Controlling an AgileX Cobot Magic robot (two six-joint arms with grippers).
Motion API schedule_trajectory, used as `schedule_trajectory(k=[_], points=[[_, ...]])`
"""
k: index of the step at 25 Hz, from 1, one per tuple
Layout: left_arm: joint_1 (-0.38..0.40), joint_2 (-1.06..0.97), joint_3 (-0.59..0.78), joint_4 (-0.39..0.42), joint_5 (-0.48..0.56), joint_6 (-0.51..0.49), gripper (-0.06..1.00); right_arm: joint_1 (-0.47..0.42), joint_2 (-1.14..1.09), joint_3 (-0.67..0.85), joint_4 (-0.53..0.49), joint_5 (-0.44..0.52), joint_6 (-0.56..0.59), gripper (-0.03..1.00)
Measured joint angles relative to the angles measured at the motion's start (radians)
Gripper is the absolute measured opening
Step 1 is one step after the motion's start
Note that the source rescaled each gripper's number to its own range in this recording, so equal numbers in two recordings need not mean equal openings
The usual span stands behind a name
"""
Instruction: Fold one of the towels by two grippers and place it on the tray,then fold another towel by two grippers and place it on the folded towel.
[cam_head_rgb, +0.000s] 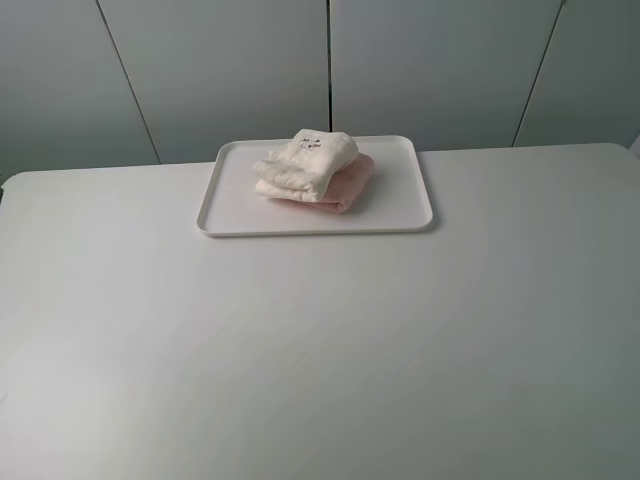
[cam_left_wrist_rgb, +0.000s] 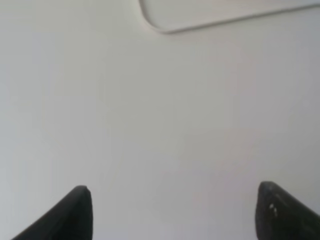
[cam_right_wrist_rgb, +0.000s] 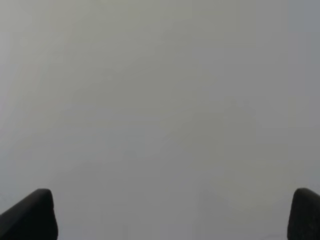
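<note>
A folded cream towel (cam_head_rgb: 308, 160) lies on top of a folded pink towel (cam_head_rgb: 345, 190) on the white tray (cam_head_rgb: 405, 200) at the back middle of the table. Neither arm shows in the high view. In the left wrist view my left gripper (cam_left_wrist_rgb: 172, 207) is open and empty above bare table, with a corner of the tray (cam_left_wrist_rgb: 165, 20) ahead of it. In the right wrist view my right gripper (cam_right_wrist_rgb: 172, 210) is open and empty, with only bare table in front of it.
The white table (cam_head_rgb: 320, 340) spreads wide in front of the tray. Grey wall panels (cam_head_rgb: 230, 70) stand behind the table's far edge.
</note>
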Motion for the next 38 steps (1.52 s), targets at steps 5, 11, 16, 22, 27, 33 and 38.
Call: schedule_trajectory(k=[5,11,16,22,27,33,38], points=[[0.0,-0.255,0.087,0.086,0.131,-0.094,0.89,0.0,-0.213,0.004,0.076,0.034,-0.057,1.0],[0.0,-0.552,0.115,0.145,0.203,-0.151,0.89,0.0,-0.417,0.004,0.152,0.038,-0.138,1.0],[0.0,-0.752,0.124,0.147,0.212,-0.153,0.89,0.0,-0.532,0.038,0.213,0.043,-0.186,1.0],[0.0,-0.832,0.227,0.15,0.219,-0.193,0.89,0.0,-0.558,0.093,0.222,0.026,-0.251,1.0],[0.0,-0.834,0.277,0.171,0.119,-0.226,0.89,0.0,-0.558,0.13,0.313,-0.065,-0.277,1.0],[0.0,-0.834,0.294,0.219,0.084,-0.273,0.89,0.0,-0.56,0.138,0.33,-0.083,-0.277,1.0],[0.0,-0.834,0.294,0.221,0.083,-0.274,0.89,0.0,-0.56,0.138,0.33,-0.085,-0.279,1.0]])
